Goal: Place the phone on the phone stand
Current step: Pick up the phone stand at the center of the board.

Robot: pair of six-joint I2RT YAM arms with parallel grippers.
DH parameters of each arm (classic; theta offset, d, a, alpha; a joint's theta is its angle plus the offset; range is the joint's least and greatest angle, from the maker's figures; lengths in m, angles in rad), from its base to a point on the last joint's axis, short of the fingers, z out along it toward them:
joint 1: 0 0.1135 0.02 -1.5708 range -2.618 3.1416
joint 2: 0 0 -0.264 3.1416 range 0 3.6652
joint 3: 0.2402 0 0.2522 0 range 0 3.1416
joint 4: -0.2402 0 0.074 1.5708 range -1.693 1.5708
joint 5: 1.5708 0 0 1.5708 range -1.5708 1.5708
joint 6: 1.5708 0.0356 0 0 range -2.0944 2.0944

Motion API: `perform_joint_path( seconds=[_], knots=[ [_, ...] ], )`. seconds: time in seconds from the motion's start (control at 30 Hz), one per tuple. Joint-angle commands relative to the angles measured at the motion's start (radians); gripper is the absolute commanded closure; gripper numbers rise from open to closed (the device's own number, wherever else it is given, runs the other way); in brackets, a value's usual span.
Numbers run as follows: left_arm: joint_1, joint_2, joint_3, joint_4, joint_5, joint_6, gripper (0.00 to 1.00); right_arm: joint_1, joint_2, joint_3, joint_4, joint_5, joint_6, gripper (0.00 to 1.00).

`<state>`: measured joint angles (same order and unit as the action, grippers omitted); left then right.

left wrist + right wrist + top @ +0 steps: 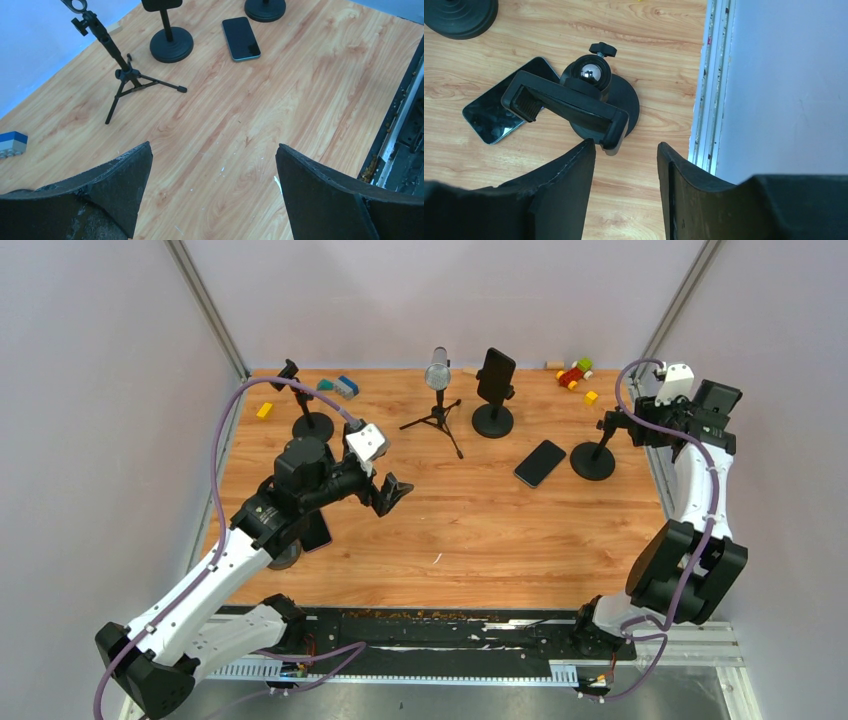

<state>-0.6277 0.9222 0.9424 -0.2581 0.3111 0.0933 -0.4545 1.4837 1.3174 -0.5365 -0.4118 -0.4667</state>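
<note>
The black phone [540,462] lies flat, screen up, on the wooden table just left of the empty phone stand [593,452]. In the right wrist view the phone [499,112] lies partly under the stand's clamp [566,107], which sits on a ball joint above the round base [626,102]. My right gripper [640,426] hovers beside the clamp. Its jaws [626,147] stand partly apart with nothing between them, the left fingertip close to the clamp's end. My left gripper [392,494] hangs wide open over mid-table [214,150], holding nothing, far from the phone [241,38].
A second stand [493,392] at the back holds another phone. A microphone on a tripod [438,390] stands beside it, and a third stand [305,405] at back left. Toy blocks [575,373] lie along the back edge. The metal frame rail [704,85] runs close right of the stand.
</note>
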Motion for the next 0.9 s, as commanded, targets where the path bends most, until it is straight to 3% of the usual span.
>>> perform_joint_path(
  seconds=[0.0,0.43,0.77,0.87],
  knots=[
    [0.002,-0.022,-0.007,0.029,-0.006,0.025,0.00,-0.006,0.010,0.052,0.003,-0.054,-0.015,0.52],
    [0.003,-0.016,-0.010,0.033,-0.003,0.026,0.00,-0.007,0.062,0.108,-0.019,-0.107,-0.003,0.71],
    [0.002,-0.020,-0.014,0.033,-0.010,0.028,0.00,-0.009,0.041,0.127,-0.038,-0.129,0.006,0.98],
    [0.002,-0.021,-0.014,0.033,-0.012,0.027,0.00,-0.010,0.014,0.130,-0.037,-0.142,0.027,1.00]
  ],
)
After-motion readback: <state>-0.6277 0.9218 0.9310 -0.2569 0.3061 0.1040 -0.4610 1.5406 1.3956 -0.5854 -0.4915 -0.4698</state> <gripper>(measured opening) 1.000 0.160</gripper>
